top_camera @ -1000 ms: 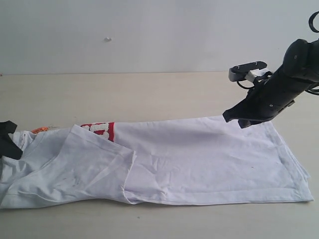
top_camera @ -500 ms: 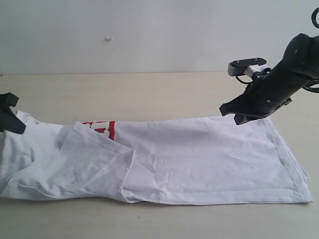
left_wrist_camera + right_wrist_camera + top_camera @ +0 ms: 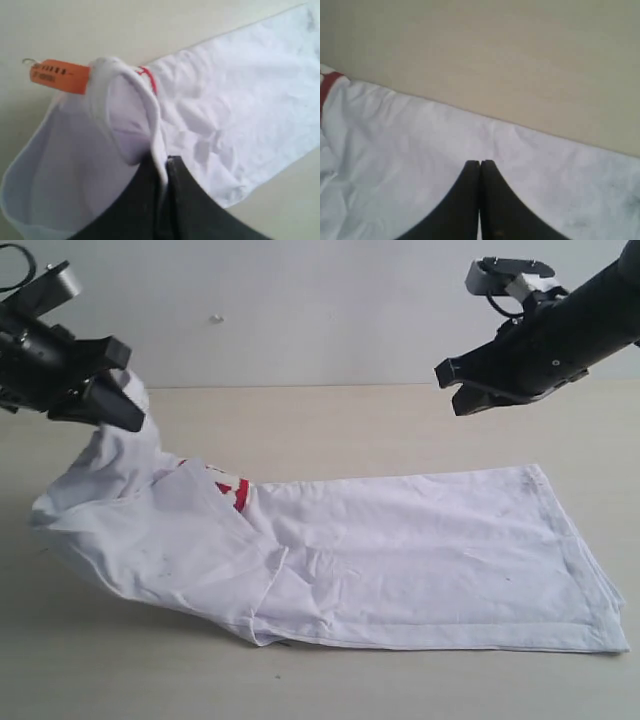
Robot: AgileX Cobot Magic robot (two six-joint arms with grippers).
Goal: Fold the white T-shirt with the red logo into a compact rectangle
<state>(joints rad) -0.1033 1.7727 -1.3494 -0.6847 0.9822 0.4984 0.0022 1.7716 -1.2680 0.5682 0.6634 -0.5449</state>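
The white T-shirt (image 3: pixel 400 560) lies folded lengthwise as a long strip across the table, its hem end at the right. My left gripper (image 3: pixel 118 405) is shut on the shirt's collar end and holds it up off the table at the left, so the cloth hangs in a drape. In the left wrist view the ribbed collar (image 3: pixel 150 107) runs between the shut jaws of the left gripper (image 3: pixel 164 162), and an orange neck tag (image 3: pixel 60 76) dangles beside it. A bit of the red logo (image 3: pixel 238 490) peeks out at a fold. My right gripper (image 3: pixel 452 390) hovers shut and empty above the shirt's far right part.
A pale wooden table (image 3: pixel 330 430) carries the shirt, with a plain white wall (image 3: pixel 300 310) behind it. Bare tabletop shows behind the shirt and along the front edge.
My left gripper has risen from table level with the collar end, lifting that end of the shirt. My right gripper has lifted off the shirt's far edge, up and clear.
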